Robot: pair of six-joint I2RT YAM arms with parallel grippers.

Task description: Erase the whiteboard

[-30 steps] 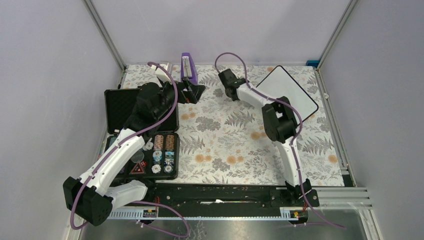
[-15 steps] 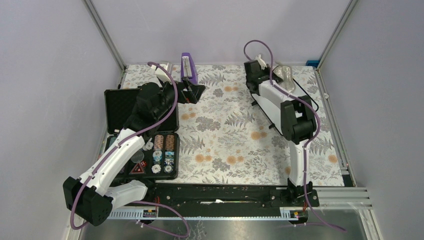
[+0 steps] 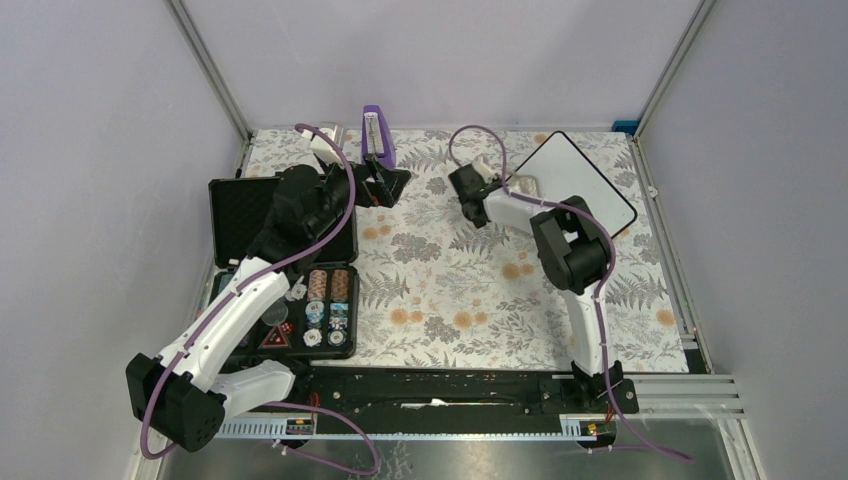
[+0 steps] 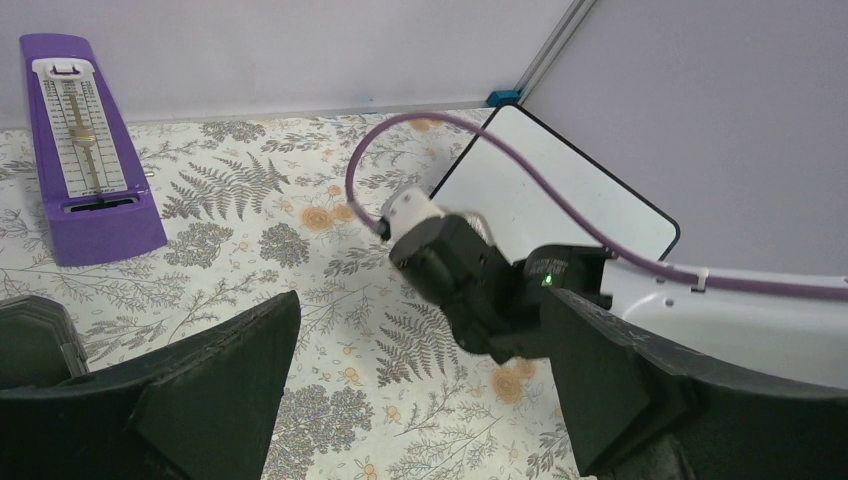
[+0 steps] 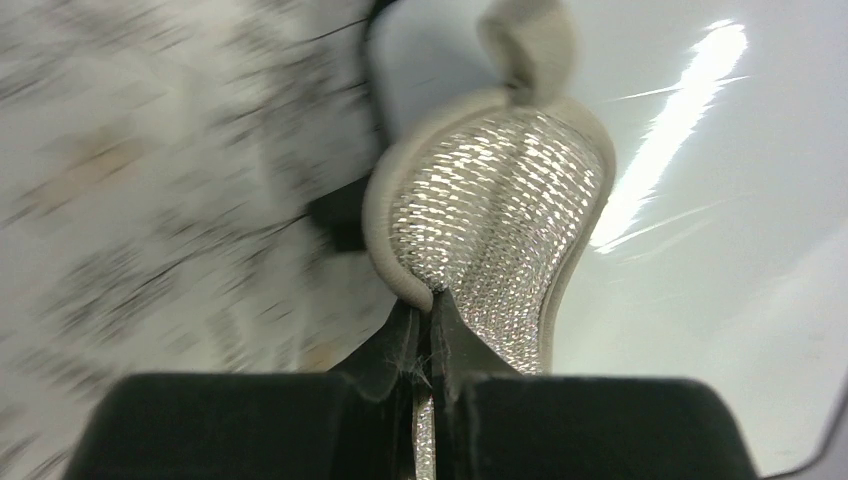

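Observation:
The whiteboard (image 3: 590,185) lies at the back right of the table, tilted, with a thin black frame and a blank white face. It also shows in the left wrist view (image 4: 560,180) and the right wrist view (image 5: 700,260). My right gripper (image 3: 508,186) is shut on the silvery oval pad (image 3: 522,185) and holds it at the board's left edge. In the right wrist view the gripper (image 5: 432,312) pinches the pad's (image 5: 500,210) beige rim. My left gripper (image 3: 390,184) is open and empty above the mat, left of the right arm, as its own view (image 4: 420,400) also shows.
A purple metronome (image 3: 376,135) stands at the back centre, just behind my left gripper. An open black case of poker chips (image 3: 300,300) lies at the left. Metal frame rails run along the table's sides. A floral mat (image 3: 450,280) covers the table.

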